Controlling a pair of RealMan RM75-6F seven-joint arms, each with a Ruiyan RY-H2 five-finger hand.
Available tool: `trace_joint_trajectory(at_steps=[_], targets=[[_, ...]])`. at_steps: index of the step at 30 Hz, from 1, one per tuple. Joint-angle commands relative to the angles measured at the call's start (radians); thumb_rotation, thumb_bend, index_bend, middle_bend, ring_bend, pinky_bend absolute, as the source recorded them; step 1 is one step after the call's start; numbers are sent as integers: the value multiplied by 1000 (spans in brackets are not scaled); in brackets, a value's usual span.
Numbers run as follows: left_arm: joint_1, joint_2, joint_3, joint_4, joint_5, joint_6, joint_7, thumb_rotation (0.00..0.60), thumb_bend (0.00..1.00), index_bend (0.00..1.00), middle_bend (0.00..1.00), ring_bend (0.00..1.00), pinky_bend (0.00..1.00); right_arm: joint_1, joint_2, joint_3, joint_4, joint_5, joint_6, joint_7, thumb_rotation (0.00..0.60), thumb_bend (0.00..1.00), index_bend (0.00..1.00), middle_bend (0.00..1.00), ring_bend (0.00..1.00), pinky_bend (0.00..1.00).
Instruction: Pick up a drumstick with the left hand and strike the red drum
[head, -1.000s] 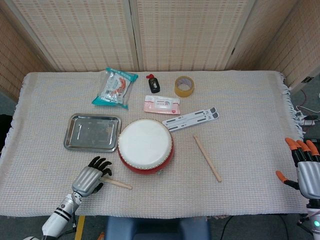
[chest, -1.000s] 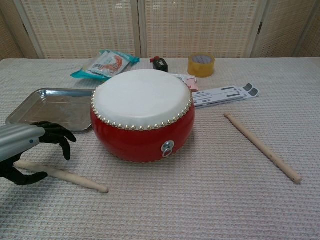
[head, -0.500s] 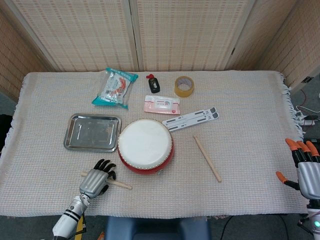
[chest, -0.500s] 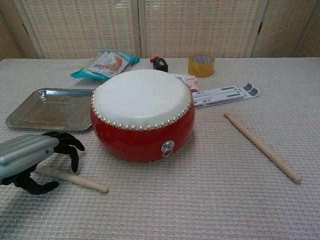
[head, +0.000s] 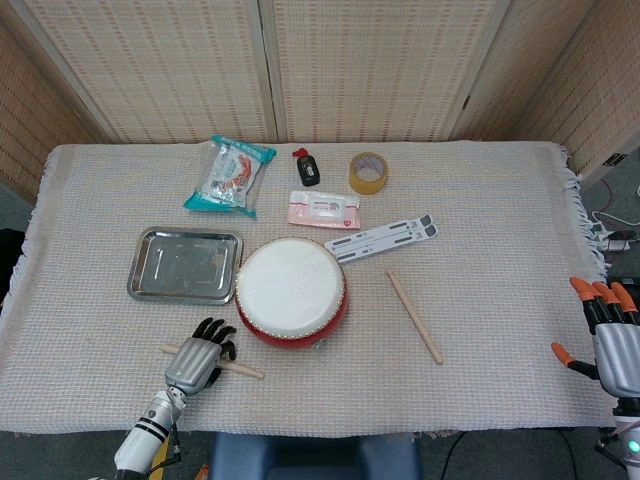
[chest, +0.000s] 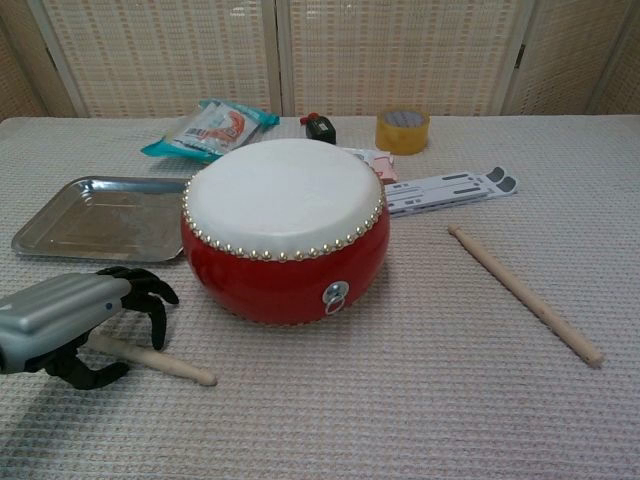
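The red drum (head: 291, 292) (chest: 285, 230) with its white skin stands mid-table. One wooden drumstick (head: 243, 369) (chest: 172, 366) lies flat on the cloth at the drum's near left. My left hand (head: 196, 357) (chest: 85, 322) arches over the stick's handle part, black fingers curved down on the far side and thumb on the near side. The stick still rests on the cloth and no closed grip shows. A second drumstick (head: 415, 317) (chest: 525, 293) lies to the right of the drum. My right hand (head: 610, 338) sits at the table's right edge, fingers spread and holding nothing.
A steel tray (head: 150, 283) (chest: 40, 232) lies left of the drum, just beyond my left hand. Behind the drum are a snack bag (head: 230, 174), a small black bottle (head: 307, 168), a tape roll (head: 368, 172), a pink packet (head: 322, 209) and a white folding stand (head: 385, 237).
My left hand has slid right along the near drumstick toward the drum and lowered over it. The stick's left end now shows behind the hand. The right hand has not moved.
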Motion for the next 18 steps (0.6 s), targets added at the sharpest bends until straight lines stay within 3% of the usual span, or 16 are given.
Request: trace_joint_trajectory(at_steps=[1, 18], targets=[[-3, -4, 0, 4, -5, -2, 2, 600, 331, 485, 162, 55, 34, 0, 0, 0, 0, 0, 0, -1, 600, 194, 0, 112, 0, 31], [0, -7, 9, 7, -4, 14, -13, 600, 357, 496, 173, 56, 34, 5, 3, 0, -9, 3, -11, -11, 600, 193, 0, 112, 0, 31]])
